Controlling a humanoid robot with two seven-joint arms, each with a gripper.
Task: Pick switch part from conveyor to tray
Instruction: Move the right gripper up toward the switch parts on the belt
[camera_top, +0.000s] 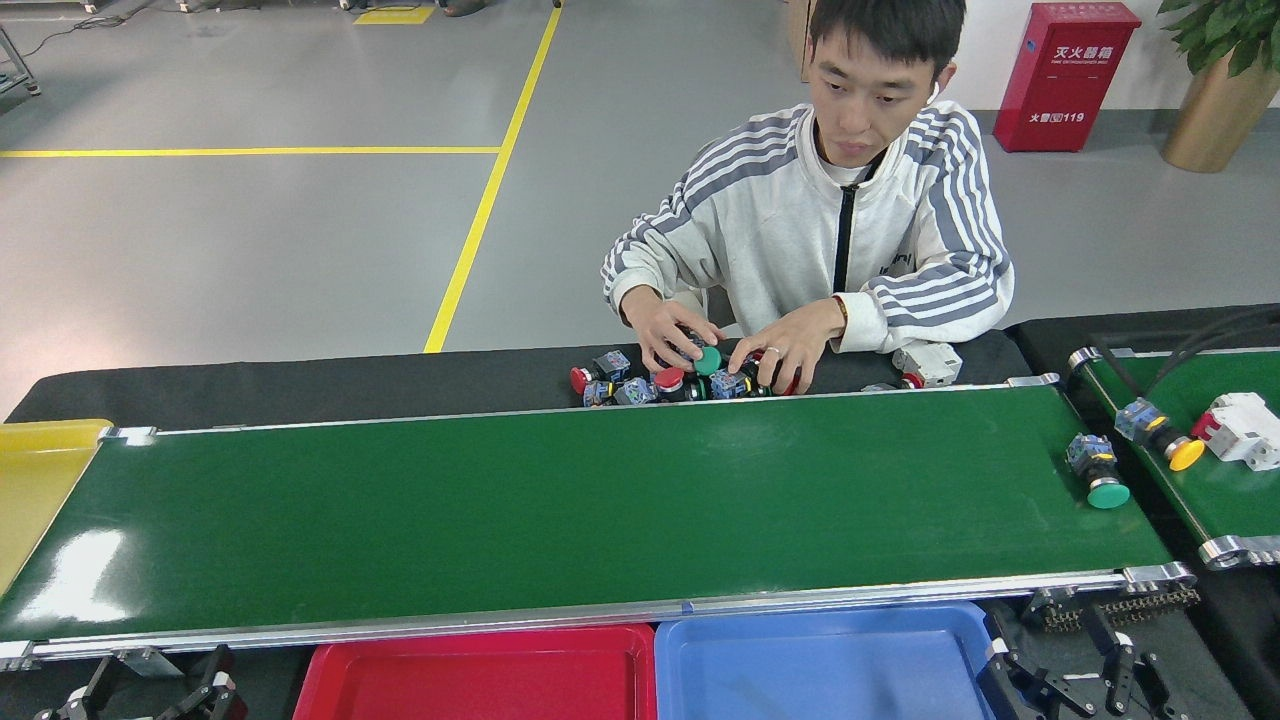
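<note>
Both grippers sit low at the near edge: my left gripper (150, 690) at the bottom left, my right gripper (1090, 675) at the bottom right beside the blue tray (700, 690). Each looks dark and end-on, so I cannot tell whether the fingers are apart or together. Ahead, the conveyor (560, 500) lies broad and almost bare between its silver rails. One switch part (1097, 470) with a green cap rests at its far right end, near the roller. A red tray (330, 690) sits just left of the blue one. Across the belt, a person (830, 220) has both hands on a pile of switch parts (680, 380) on the black surface (300, 385).
</note>
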